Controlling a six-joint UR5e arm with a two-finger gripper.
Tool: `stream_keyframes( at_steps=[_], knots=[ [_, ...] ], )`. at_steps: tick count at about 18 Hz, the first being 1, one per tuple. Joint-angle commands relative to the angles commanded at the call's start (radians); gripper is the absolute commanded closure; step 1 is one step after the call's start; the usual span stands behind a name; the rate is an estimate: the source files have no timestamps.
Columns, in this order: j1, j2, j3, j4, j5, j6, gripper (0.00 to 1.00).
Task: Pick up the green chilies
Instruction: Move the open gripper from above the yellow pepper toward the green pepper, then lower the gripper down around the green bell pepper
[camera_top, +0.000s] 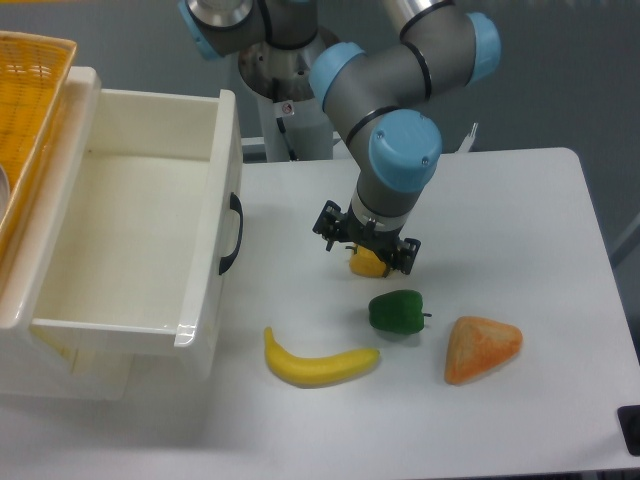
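Four toy foods sit out on the white counter, and the claw hangs right over the wrong one! It hovers above the yellow pepper piece, covering most of it. The target, the green chilies, a glossy dark green bell pepper, lies on the counter just in front of that yellow piece, toward the camera, untouched. The claw is open; its fingers point down and blur into the yellow piece below.

Here is the danger: a straight drop from this spot lands on the yellow piece, not the green one, and a grab there takes the wrong item. A short shift toward the camera could also clip the yellow piece and nudge it into the green pepper, rolling that lumpy, rounded shape off line. The banana and the orange wedge flank the green pepper closely, so a wide descent risks bumping either.
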Motion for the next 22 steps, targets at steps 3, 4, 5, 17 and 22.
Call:
stream_keyframes(
  at_steps=[3,4,5,17,22],
  knots=[
    [0.005,-0.009,0.000,0.009,0.011,0.068,0.00],
    [0.005,-0.009,0.001,0.012,0.012,0.083,0.00],
    [0.006,-0.011,0.002,0.015,0.014,0.102,0.00],
    [0.021,-0.135,0.029,0.115,0.025,0.437,0.00],
    [0.021,-0.178,0.074,0.118,0.057,0.467,0.00]
  ],
)
